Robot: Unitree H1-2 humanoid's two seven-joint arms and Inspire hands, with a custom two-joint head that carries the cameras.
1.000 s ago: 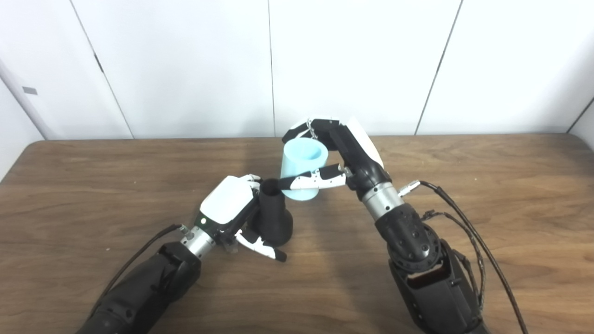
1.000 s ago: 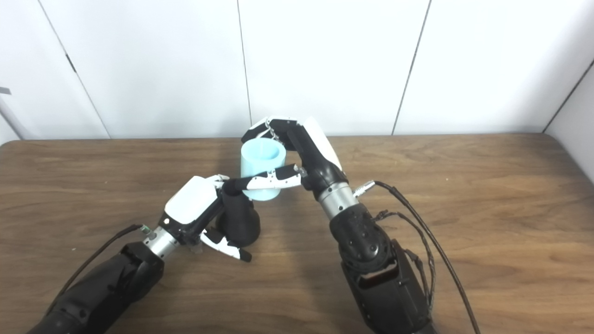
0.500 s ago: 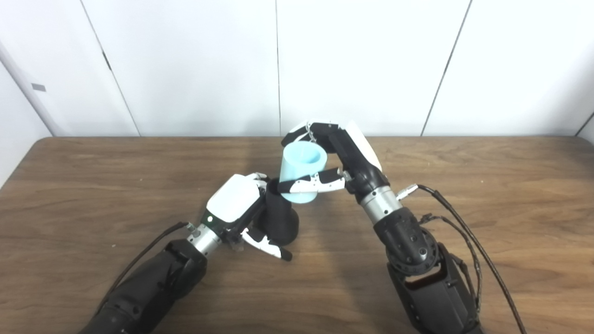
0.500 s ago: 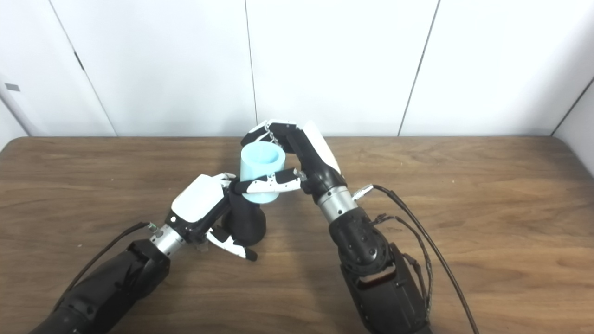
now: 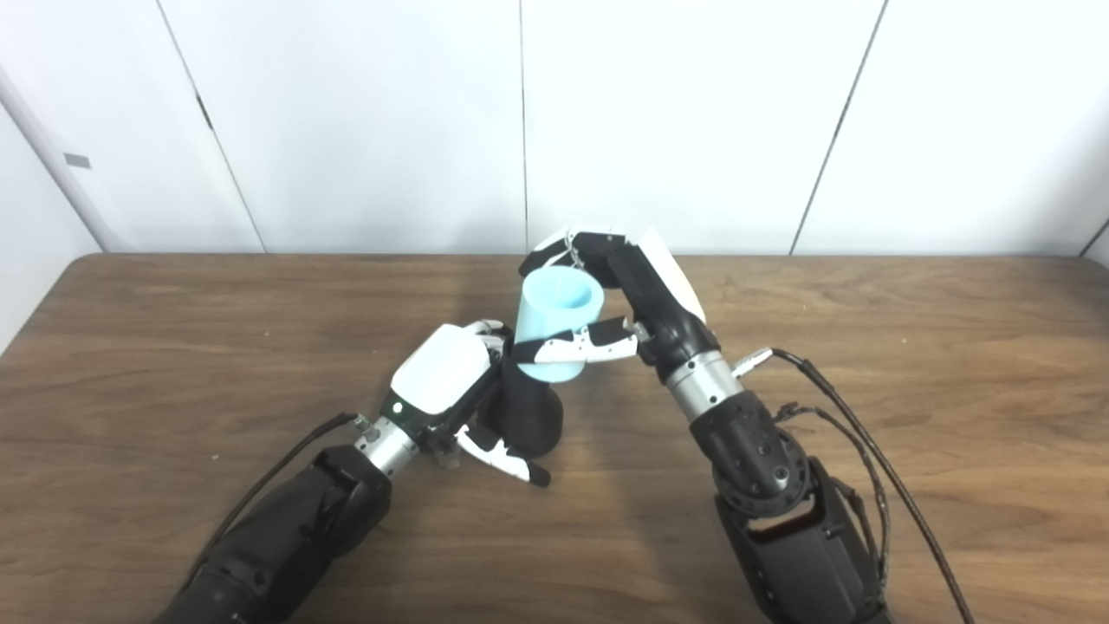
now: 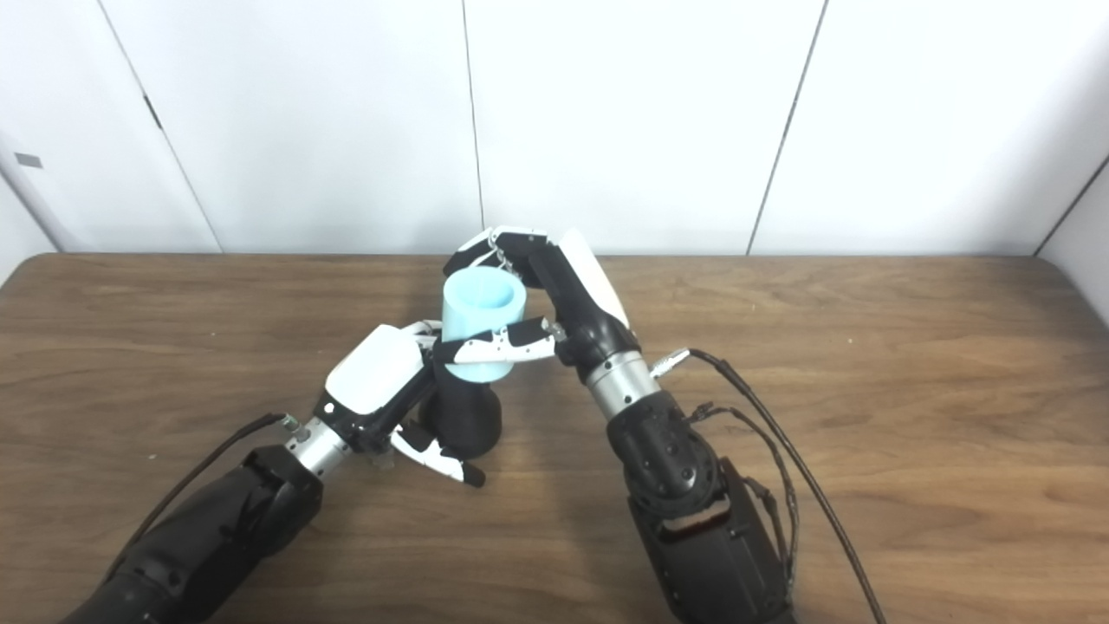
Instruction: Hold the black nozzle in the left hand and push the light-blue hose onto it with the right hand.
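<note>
You are holding the light-blue hose (image 5: 556, 322) in your right hand (image 5: 637, 299), its lower mouth sitting tilted over the black nozzle (image 5: 528, 414) that your left hand (image 5: 446, 390) is gripping upright on the counter (image 5: 866, 295).

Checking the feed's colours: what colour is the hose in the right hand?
Light blue hose; clearest in the left eye view.

Left hand (image 5: 442, 381) low, fingers curled in a grasp; right hand (image 5: 628, 299) raised, fingers wrapped, both forearms angled inward.
</note>
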